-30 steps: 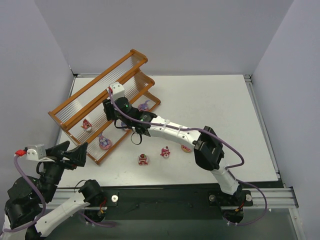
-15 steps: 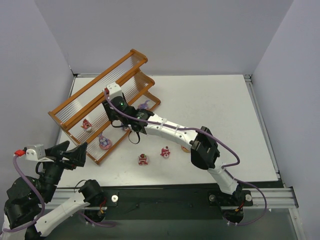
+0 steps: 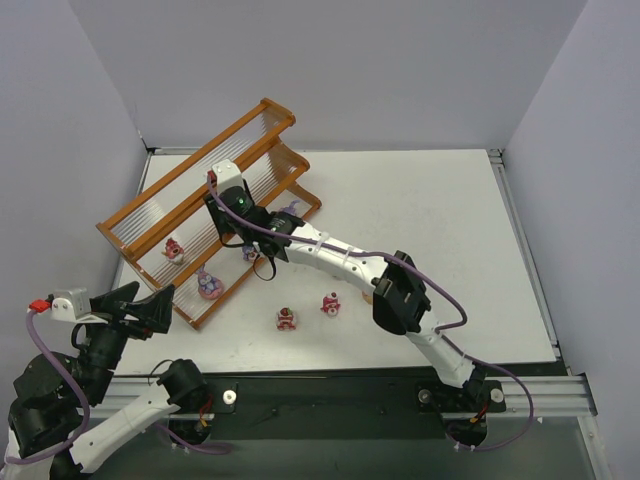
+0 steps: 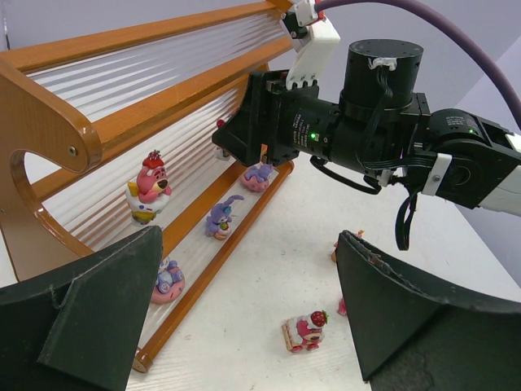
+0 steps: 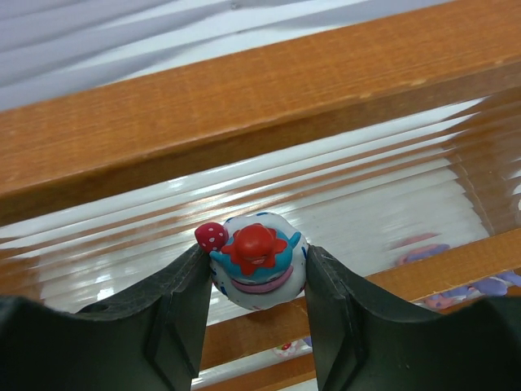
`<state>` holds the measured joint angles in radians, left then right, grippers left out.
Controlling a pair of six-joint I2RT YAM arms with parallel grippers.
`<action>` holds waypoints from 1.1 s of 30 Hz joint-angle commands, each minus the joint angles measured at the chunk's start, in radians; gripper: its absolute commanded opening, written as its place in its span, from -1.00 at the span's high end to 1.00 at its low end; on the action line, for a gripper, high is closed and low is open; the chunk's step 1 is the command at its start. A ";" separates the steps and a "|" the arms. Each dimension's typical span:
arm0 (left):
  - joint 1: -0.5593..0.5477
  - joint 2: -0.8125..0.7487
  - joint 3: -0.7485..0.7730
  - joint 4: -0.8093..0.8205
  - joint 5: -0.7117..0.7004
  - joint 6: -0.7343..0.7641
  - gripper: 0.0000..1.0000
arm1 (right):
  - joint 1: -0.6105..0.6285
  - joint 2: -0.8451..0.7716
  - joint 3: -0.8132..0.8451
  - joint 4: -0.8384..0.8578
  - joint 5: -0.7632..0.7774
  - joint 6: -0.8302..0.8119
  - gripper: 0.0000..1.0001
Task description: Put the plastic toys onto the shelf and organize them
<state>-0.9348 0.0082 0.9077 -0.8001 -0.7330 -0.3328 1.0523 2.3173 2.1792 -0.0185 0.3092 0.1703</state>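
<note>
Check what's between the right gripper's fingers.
A red-topped toy, pinched by both fingers, in front of the shelf. Right wrist view shows it.

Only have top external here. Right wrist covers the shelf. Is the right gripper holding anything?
Observer: Yes. The right wrist view shows the right gripper shut on a white-and-blue toy with a red top and a strawberry.
Operator: Where over the shelf?
Observer: It is held just over the clear slats of the shelf, in front of an orange-brown rail. This appears to be the middle tier. I cannot tell whether it touches the slats.
Operator: What's half hidden under the forearm?
Observer: The left wrist view shows a purple bunny standing on the lowest tier.
</note>
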 commanded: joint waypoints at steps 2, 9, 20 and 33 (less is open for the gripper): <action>-0.009 -0.043 0.002 0.026 -0.014 -0.005 -0.95 | -0.009 0.017 0.041 -0.035 0.033 -0.023 0.92; -0.009 -0.047 0.007 0.021 -0.017 -0.005 -0.95 | -0.009 0.025 0.051 -0.035 0.028 -0.032 0.62; -0.009 -0.050 0.007 0.015 -0.023 -0.006 -0.94 | -0.006 0.030 0.064 -0.034 0.034 -0.038 0.14; -0.009 -0.048 0.014 0.012 -0.029 -0.006 -0.95 | 0.000 0.007 0.036 0.003 0.041 -0.040 -0.19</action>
<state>-0.9356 0.0082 0.9077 -0.8021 -0.7490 -0.3367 1.0477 2.3375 2.2135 -0.0368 0.3191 0.1432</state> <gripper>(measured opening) 0.974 0.577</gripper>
